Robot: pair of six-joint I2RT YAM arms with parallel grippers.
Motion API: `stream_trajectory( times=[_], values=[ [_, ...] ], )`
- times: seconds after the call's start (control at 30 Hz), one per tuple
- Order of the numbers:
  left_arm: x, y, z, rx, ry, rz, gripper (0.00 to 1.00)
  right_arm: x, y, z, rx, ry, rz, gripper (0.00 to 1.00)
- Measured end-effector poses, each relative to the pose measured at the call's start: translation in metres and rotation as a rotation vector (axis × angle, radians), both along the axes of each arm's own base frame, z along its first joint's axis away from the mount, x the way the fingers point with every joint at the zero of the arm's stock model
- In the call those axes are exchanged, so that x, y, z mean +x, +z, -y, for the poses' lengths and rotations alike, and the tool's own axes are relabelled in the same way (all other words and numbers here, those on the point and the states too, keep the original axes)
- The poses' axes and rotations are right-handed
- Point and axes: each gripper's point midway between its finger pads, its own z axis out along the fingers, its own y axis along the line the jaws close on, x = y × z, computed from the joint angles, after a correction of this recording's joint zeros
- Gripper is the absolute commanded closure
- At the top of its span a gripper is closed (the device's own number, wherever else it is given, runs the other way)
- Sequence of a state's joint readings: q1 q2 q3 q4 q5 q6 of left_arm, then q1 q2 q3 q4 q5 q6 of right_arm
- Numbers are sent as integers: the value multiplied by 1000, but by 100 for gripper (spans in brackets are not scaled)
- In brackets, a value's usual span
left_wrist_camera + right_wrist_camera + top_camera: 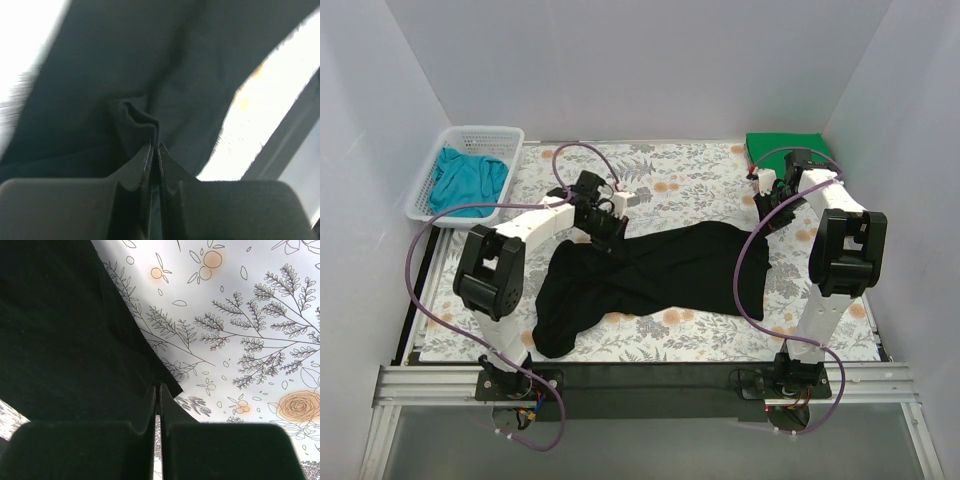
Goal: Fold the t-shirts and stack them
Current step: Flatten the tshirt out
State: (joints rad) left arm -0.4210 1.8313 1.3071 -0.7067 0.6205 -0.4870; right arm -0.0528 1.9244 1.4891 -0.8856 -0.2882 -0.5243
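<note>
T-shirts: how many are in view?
3: the black t-shirt spread mid-table; the green t-shirt folded at the far right corner; the teal t-shirt in the white basket, far left. Others may hide beneath.

A white surface (pixel 690 185) printed with leaves and orange flowers carries three things. A black t-shirt (pixel 660 270) lies rumpled across its middle, left to right. A folded green t-shirt (pixel 785 145) sits at the far right corner. A white mesh basket (pixel 485 130) stands at the far left corner.

Left tool (pixel 607 232) and right tool (pixel 767 217) touch black t-shirt (pixel 660 270).
</note>
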Motion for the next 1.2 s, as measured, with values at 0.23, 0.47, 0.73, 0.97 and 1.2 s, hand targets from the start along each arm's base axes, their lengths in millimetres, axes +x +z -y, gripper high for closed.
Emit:
stream_trajectory(
  times=[0.23,0.47,0.73,0.97,1.2],
  values=[
    [-87,6,36,25,-267,7,46,-1,0,0,2,1,-2,99],
    [-51,71,1,-40,-138,202,44,-1,0,-1,4,4,-3,99],
    [32,54,-64,-3,117,164,48,-1,0,-2,10,5,-3,99],
    [32,3,-61,22,115,4,48,-1,0,-2,10,5,-4,99],
    [37,4,-50,-33,95,-17,53,-2,-1,-2,10,5,-7,99]
  ],
)
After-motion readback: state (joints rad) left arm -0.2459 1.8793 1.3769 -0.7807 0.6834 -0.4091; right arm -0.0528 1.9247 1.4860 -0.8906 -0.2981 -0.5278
